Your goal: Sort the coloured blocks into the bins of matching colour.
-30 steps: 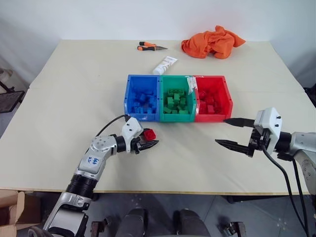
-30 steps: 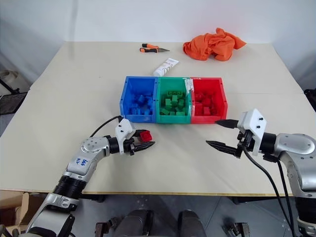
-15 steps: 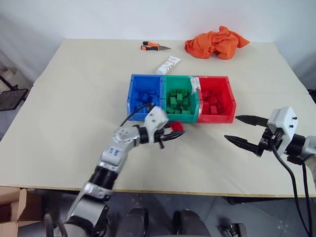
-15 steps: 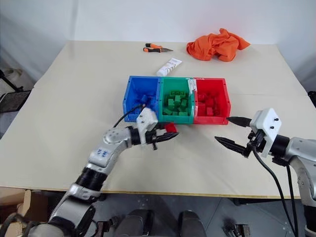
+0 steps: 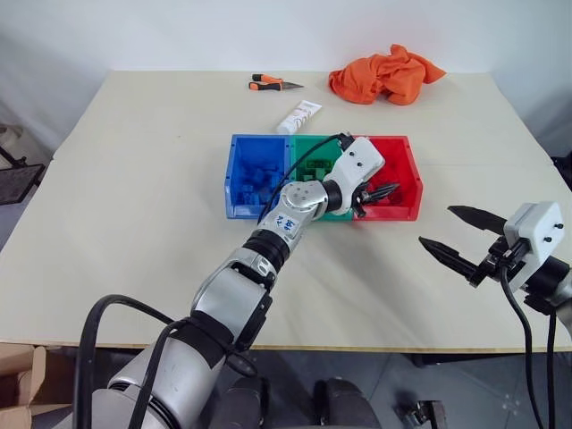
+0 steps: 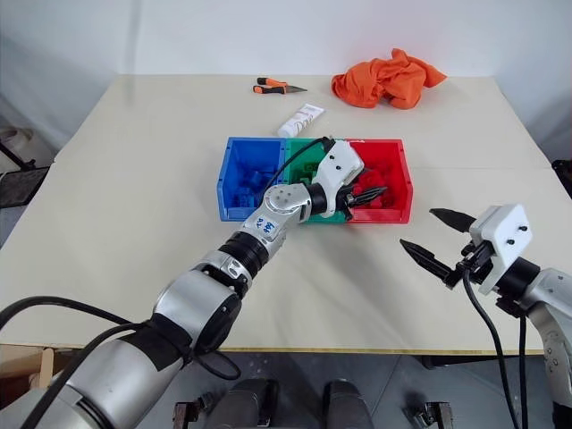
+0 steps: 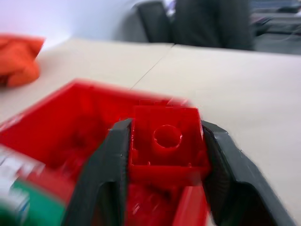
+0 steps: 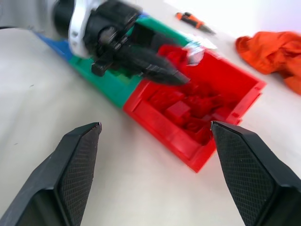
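The left pincer (image 7: 164,188) held a red block (image 7: 165,141) between its fingers, directly above the red bin (image 5: 402,207). The right pincer (image 5: 456,234) stood wide open and empty, near right.

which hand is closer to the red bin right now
Left. The left hand is over the red bin, with a red block between its fingers. The right hand hangs open over the table beside the bin, apart from it.
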Motion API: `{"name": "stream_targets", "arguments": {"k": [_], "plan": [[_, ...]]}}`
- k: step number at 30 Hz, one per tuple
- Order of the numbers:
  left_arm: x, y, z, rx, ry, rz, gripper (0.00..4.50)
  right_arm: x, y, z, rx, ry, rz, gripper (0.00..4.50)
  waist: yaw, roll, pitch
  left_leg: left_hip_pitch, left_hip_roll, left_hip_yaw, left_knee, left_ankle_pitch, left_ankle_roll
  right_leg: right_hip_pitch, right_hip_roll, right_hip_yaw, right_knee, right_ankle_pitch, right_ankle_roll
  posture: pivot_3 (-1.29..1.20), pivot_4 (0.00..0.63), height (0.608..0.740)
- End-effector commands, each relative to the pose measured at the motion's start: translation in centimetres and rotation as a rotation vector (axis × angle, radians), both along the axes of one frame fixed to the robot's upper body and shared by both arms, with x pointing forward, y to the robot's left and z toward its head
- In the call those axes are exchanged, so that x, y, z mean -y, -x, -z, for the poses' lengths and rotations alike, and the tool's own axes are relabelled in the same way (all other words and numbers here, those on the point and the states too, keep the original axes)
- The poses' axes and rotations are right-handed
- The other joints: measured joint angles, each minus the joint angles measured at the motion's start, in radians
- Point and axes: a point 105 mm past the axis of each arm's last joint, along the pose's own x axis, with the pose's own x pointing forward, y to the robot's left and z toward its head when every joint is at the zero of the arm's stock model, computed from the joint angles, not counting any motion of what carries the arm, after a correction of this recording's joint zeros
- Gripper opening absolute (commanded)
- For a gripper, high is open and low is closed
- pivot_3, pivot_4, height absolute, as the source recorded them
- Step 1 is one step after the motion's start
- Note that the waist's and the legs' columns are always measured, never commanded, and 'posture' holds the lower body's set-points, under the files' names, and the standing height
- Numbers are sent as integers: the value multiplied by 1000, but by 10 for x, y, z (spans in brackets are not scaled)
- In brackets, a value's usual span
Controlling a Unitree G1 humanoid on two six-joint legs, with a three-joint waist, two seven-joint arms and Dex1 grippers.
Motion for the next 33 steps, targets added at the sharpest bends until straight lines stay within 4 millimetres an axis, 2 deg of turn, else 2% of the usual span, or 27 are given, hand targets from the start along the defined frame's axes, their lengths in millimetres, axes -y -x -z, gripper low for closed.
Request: {"name": "stream_targets", "arguments": {"k": [1, 2, 8, 10, 15, 17, 20, 23, 26, 28, 33], "plan": [[25, 14, -33, 97, 52, 66, 3413, 0, 6, -12, 64, -2, 14, 3904, 1, 0, 0, 0, 0, 0, 0, 0, 0, 0, 0, 0, 0, 0, 0, 0, 150, 740], [23, 14, -36, 110, 66, 68, 3711, 0, 5, -12, 62, -2, 14, 3904, 2, 0, 0, 0, 0, 0, 0, 0, 0, 0, 0, 0, 0, 0, 0, 0, 150, 740], [8, 12, -49, 139, 124, 101, 3711, -6, -6, -12, 57, -6, -34, 3904, -1, 0, 0, 0, 0, 0, 0, 0, 0, 0, 0, 0, 0, 0, 0, 0, 150, 740], [-3, 11, -50, 121, 142, 123, 3711, -9, -11, -14, 59, -4, -56, 3904, -4, 0, 0, 0, 0, 0, 0, 0, 0, 0, 0, 0, 1, 0, 0, 0, 150, 740], [-43, 4, -34, 103, 107, 105, 3711, -14, -19, -12, 38, -3, -104, 3904, -7, 1, -1, 1, 0, 1, 0, 0, 0, -1, 0, 1, 3, 0, 0, 0, 150, 740], [-60, 7, -23, 75, 81, 116, 3711, -17, -19, -8, 14, -4, -131, 3904, -9, 2, -1, 1, 0, 1, 0, 0, 0, -1, 0, 2, 4, 0, 0, 0, 150, 740], [-83, 22, -8, 44, 30, 156, 3711, -17, -17, -3, -25, 7, -152, 3904, -7, 2, -1, 1, 1, 0, 1, 0, 0, -1, 0, 6, 5, 0, 0, 0, 150, 740], [-110, 44, 2, -13, 14, 193, 3711, -13, -14, 15, -110, 78, -170, 3904, -2, 2, -1, 0, 0, -1, 2, 0, 0, -1, 0, 9, 5, 0, 0, 0, 150, 740], [-149, 76, 8, -113, 23, 223, 3711, -7, -16, 31, -171, 102, -135, 3904, -4, 2, -1, -1, 0, -3, 2, 0, 0, -1, 0, 9, 4, 0, 0, 0, 150, 740], [-165, 90, 12, -141, -2, 220, 3711, -6, -16, 35, -186, 99, -127, 3904, -7, 3, -2, 0, 1, -3, 2, 0, 0, -1, 0, 9, 4, 0, 0, 0, 150, 740], [-208, 113, 38, -234, -103, 198, 3711, -2, -7, 40, -222, 85, -120, 3904, -6, 4, -2, 2, 1, -3, 2, 0, -1, 2, 0, 9, -2, 0, 0, 0, 150, 740]]}}
